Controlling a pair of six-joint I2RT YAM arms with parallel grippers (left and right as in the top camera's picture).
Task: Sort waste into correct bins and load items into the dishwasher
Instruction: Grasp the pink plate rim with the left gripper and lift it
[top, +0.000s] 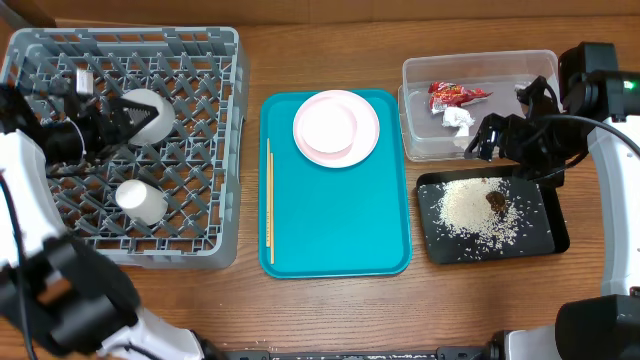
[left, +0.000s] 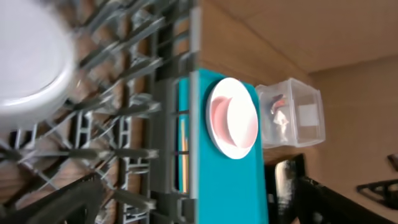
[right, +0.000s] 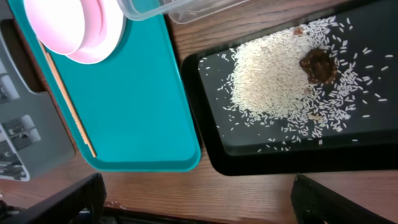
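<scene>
The grey dishwasher rack at the left holds a white bowl and a white cup. My left gripper is open just above that bowl, which shows blurred at the top left of the left wrist view, outside the spread fingers. A white plate carrying a pink bowl and chopsticks lie on the teal tray. The clear tub holds the red wrapper and tissue. Rice and a brown scrap lie in the black tray. My right gripper hangs open and empty above the tub's near edge.
In the right wrist view the black tray, rice, brown scrap, teal tray and chopsticks all lie below the open fingers. Bare wooden table runs along the front edge.
</scene>
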